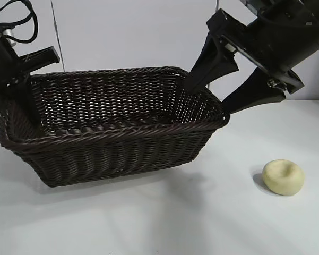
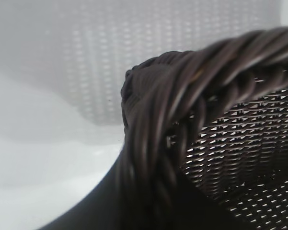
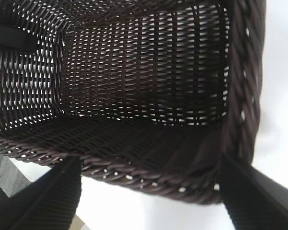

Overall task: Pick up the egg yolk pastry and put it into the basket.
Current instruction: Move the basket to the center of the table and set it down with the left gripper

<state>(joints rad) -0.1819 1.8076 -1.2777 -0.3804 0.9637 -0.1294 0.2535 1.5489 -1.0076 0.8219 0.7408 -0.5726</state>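
Here the basket sits on the white table, its long side toward the exterior camera, and nothing shows inside it. The pastry lies on the table, outside the basket, well apart from its right end and nearer the camera; nothing touches it. The right gripper hangs over the basket's right end with its jaws spread wide, one finger reaching down just inside the rim and the other outside it, so that the end wall stands between them; it holds nothing. The right wrist view shows the same straddle: both dark fingers at the near rim and the bare woven floor beyond. The left gripper is at the basket's left end, its jaws nearly closed at the rim there; from the exterior view a clamp on the wicker cannot be confirmed. The left wrist view is filled by the braided rim very close to the lens, with a dark finger below it.
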